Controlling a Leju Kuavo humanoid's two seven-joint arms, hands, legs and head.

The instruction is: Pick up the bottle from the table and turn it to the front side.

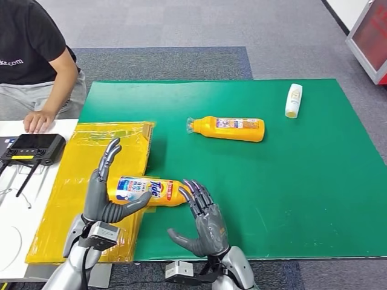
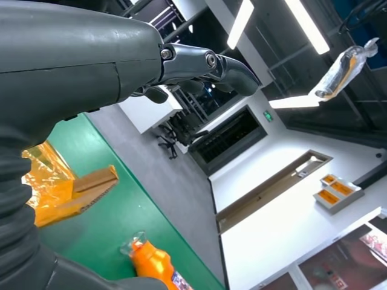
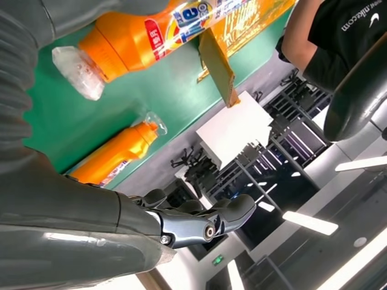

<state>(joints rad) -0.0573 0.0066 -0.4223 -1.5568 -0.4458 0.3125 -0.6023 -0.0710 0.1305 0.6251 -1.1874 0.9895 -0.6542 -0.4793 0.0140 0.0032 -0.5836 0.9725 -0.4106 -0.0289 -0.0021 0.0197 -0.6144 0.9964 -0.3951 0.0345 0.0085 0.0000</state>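
Tide bottle (image 1: 145, 190): cap end was hidden behind right hand (image 1: 205, 220); small white bottle (image 1: 293, 100) beyond it, label too small to read.

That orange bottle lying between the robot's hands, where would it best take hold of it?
Probably around the labelled middle of the near bottle, hands closing in from both sides. It lies flat on its side, its long body running left to right between the left hand and right hand. The capped neck looks too narrow for a firm hold.
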